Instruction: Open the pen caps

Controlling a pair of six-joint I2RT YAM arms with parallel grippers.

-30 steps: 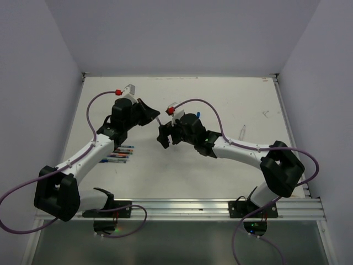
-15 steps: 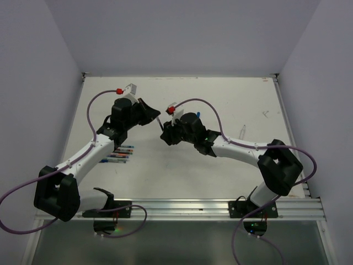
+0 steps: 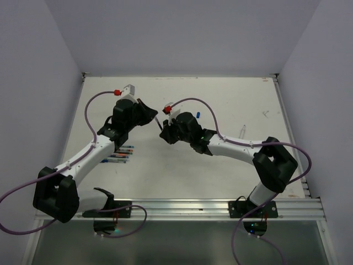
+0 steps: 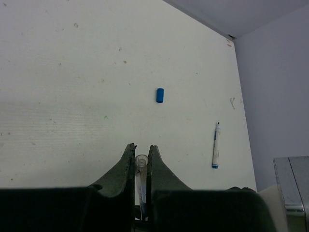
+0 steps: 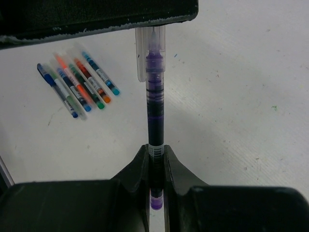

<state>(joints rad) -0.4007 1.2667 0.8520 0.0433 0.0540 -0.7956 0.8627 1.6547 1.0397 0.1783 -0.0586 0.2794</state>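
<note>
A purple pen (image 5: 155, 111) is gripped by the right claw (image 5: 155, 149), with its clear cap (image 5: 141, 58) clenched in the left claw (image 4: 141, 146).

The table (image 4: 72, 96) looks like matt white board, kinda scuffed and speckled with small marks. The pen (image 5: 155, 111) is glossy see-through plastic with purple ink showing inside, and its cap (image 5: 141, 58) is clear plastic too. The blue cap (image 4: 160, 95) looks smooth and opaque, also plastic. The left gripper (image 4: 141, 147) is dark matt plastic, chipped whitish along one edge, and the right gripper (image 5: 155, 149) has the same finish. The left arm (image 3: 83, 158) has a smooth white shell. The rail (image 3: 193, 205) is bare metal.
</note>
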